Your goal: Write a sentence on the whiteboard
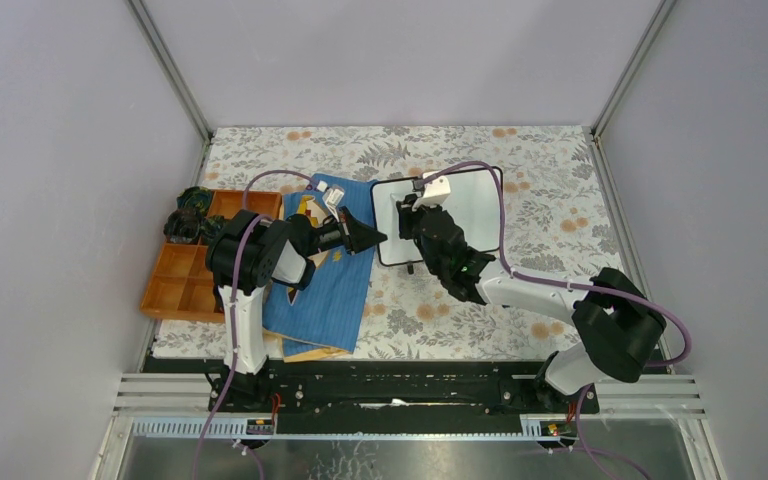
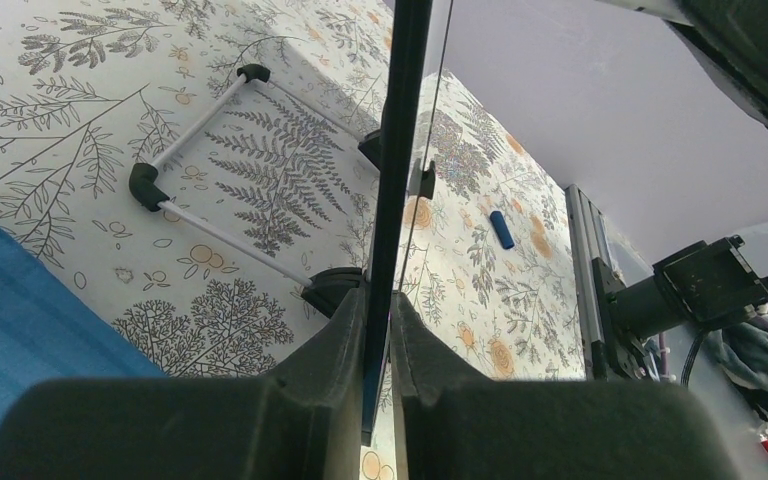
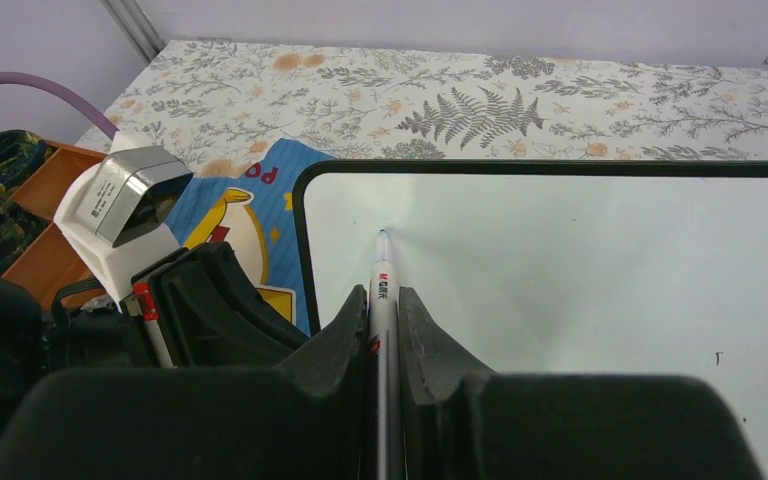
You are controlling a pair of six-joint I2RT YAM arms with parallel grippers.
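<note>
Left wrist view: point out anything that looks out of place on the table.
A small blue cap lies loose on the floral tablecloth, beyond the whiteboard and touching nothing. It is probably a marker cap left off. The whiteboard shows edge-on, pinched between the left fingers. Nothing else stands out.

A bench (image 1: 560, 200) spread with a grey fern-and-flower print carries a blue cloth book (image 1: 330, 290) lying flat near its left side. An orange compartment tray (image 1: 175, 290) sits just left of the book, and the black-framed whiteboard (image 1: 475, 205) stands just to its right. A small blue cap-like piece (image 2: 501, 230) lies alone on the print, well apart from the book.
</note>
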